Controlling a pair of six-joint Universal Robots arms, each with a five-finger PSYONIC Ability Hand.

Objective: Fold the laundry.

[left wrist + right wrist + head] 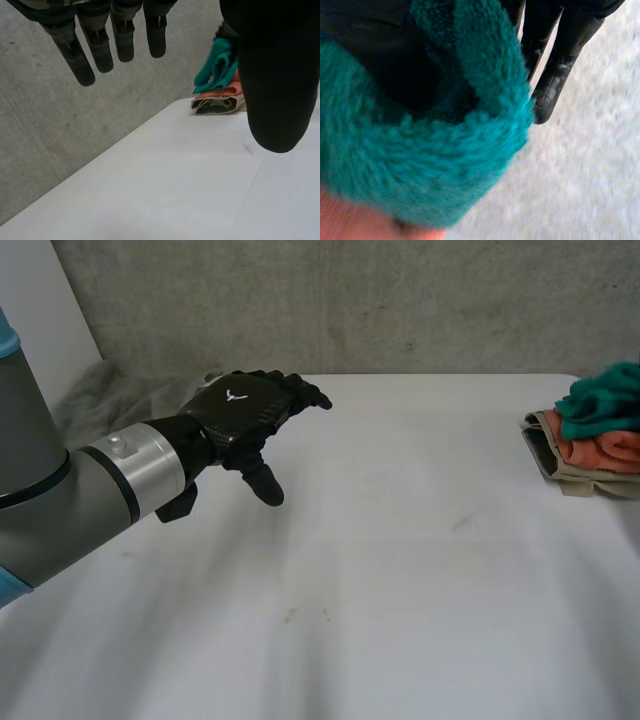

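Left arm (60, 490) stretches across the head view's near left; its left hand (245, 410) hovers above the white bench (400, 590), by a grey cloth (105, 390). Far right sits a laundry pile (590, 445). Left wrist view: fingers (102, 50) straight, holding nothing, probably free to fetch. Right wrist view: teal fleece (420, 150) covers the right hand (555, 75) at its palm; grip cannot be told.

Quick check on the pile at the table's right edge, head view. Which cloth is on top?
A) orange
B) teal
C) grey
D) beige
B: the teal cloth lies on top of the pile, with the orange cloth under it and the beige cloth at the bottom.
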